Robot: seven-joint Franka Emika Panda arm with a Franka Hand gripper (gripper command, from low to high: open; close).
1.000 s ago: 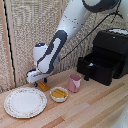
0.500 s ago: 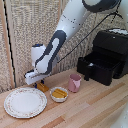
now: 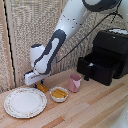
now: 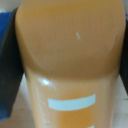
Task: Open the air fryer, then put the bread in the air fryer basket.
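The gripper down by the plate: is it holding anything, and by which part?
The gripper sits over the bread, a dark finger on each long side. Whether it is actually clamped cannot be told.

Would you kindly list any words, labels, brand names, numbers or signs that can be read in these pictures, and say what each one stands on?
No text can be read in either view.
Air fryer: glossy black, no brand or label visible at this size.
Bread: a pale bar-shaped mark shows in the wrist view, but it carries no letters.
Pink cup, plate and small white bowl: no writing visible.
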